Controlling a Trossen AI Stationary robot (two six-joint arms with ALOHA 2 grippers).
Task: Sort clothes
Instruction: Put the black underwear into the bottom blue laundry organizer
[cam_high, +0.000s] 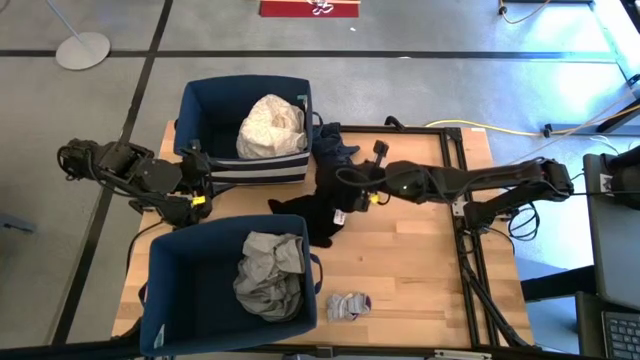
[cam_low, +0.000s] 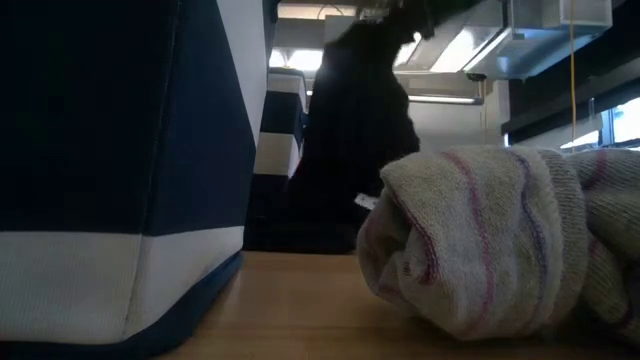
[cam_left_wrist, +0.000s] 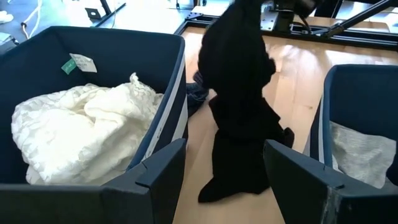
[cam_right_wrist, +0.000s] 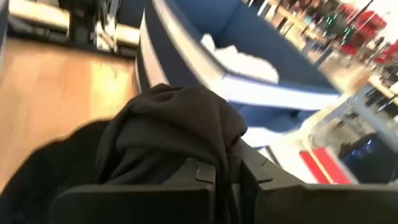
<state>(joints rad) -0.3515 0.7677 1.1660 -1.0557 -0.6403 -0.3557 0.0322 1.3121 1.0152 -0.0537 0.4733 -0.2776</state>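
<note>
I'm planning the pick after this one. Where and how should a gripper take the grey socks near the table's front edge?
Grip the grey socks from straight above, across the middle of the bundle. They lie rolled into a low, rounded lump on bare table, clear of the lower bin, so a top-down pinch has room on both sides. The right gripper, shut on the black garment, is nearer.

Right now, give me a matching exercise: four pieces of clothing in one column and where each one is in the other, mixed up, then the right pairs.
Things:
1. cream garment
2. grey garment
3. black garment
4. striped sock

Places:
A. loose on the table's near edge
B. hanging from the right claw
C. in the bin at the table's far side
D. in the bin at the table's near side

Pairs: 1-C, 2-D, 3-B, 4-A
</note>
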